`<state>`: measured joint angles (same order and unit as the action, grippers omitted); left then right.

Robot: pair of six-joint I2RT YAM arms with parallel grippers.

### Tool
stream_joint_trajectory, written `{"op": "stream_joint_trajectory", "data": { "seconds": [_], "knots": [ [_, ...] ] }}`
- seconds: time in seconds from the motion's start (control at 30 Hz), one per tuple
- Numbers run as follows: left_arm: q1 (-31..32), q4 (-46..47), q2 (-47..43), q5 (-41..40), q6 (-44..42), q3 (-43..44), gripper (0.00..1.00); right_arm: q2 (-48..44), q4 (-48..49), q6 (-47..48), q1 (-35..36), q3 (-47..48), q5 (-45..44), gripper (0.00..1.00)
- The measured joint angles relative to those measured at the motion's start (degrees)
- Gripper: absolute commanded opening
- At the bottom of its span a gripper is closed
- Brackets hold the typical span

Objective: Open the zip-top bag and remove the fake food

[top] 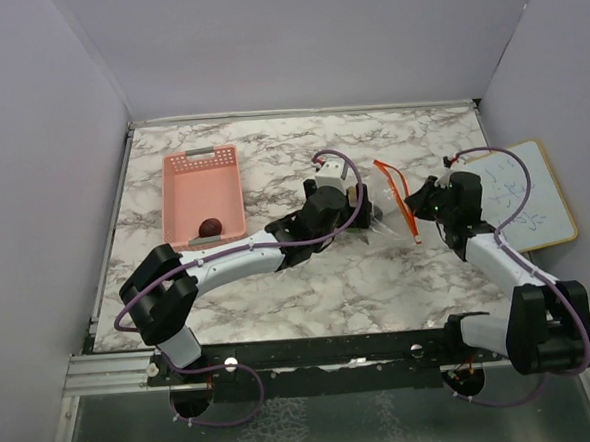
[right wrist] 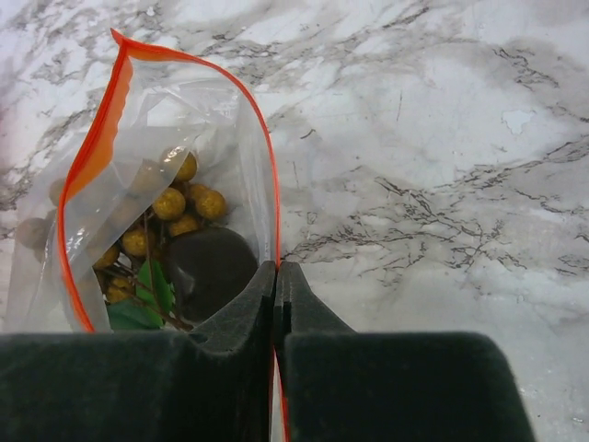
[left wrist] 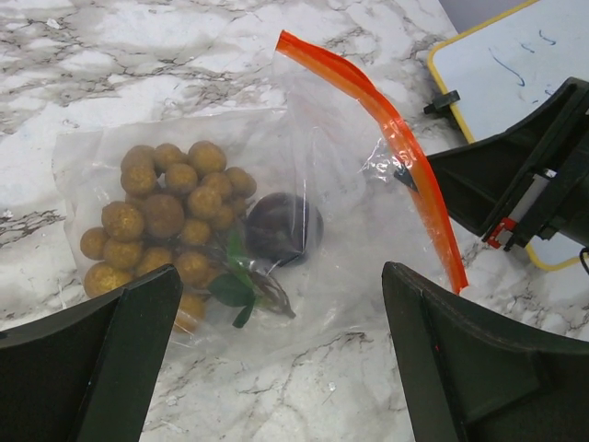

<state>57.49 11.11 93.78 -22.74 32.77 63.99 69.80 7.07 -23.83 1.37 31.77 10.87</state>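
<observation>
The zip-top bag (left wrist: 350,212) lies on the marble table, its mouth standing open with the orange-red zip strip (left wrist: 405,157) raised. Inside are the golden-brown grape bunch (left wrist: 170,226) and a dark maroon round fruit (left wrist: 281,226). My left gripper (left wrist: 281,276) is open and empty, hovering just above the bag's body. My right gripper (right wrist: 277,272) is shut on one lip of the zip strip (right wrist: 92,147), and the grapes (right wrist: 184,203) and dark fruit (right wrist: 212,267) show through the mouth. In the top view the bag (top: 390,210) sits between the left gripper (top: 367,217) and the right gripper (top: 415,214).
A pink plastic basket (top: 200,182) stands at the left with a dark maroon round fruit (top: 208,227) in it. A small whiteboard (top: 529,197) with a yellow rim lies at the right edge. Purple walls enclose the table.
</observation>
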Motion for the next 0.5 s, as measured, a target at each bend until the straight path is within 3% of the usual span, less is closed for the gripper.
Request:
{"op": "stream_joint_trajectory", "data": {
  "seconds": [0.23, 0.5],
  "knots": [
    [0.00, -0.04, -1.16, -0.02, -0.20, -1.09, 0.94, -7.72, -3.37, 1.22, 0.00, 1.05, 1.25, 0.01],
    [0.02, 0.00, -5.64, 0.09, -0.83, -1.22, 0.90, -15.10, -10.36, 3.80, 0.00, 14.62, 5.35, 0.01]
  ]
}}
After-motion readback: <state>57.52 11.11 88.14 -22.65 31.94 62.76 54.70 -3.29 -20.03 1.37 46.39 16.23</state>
